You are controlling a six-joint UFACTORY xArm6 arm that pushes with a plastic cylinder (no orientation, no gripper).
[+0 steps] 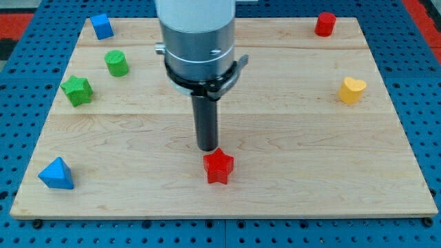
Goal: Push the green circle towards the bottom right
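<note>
Table [289,138] of pale wood lies on a blue perforated base [420,83], with seven blocks on it. Green circle [116,63] stands upright in the upper left part of the table, with the green star [76,90] near it, lower and further to the view's left. Blue block [101,26], shape not clear, sits near the top left corner. Blue triangle-like block [56,173] sits near the bottom left corner. Red cylinder [325,23] stands near the top right corner; yellow heart [352,89] lies below it toward the right edge. Red star [218,166] lies just below the table's centre. The arm [196,34] comes down from the view's top, silver body narrowing to the dark rod. My tip [207,149] is on the table just above the red star; whether it touches that block I cannot tell. My tip is well apart from the green circle, which lies up and to the view's left of it. No hand is fitted: the arm ends in the bare rod and holds nothing.
</note>
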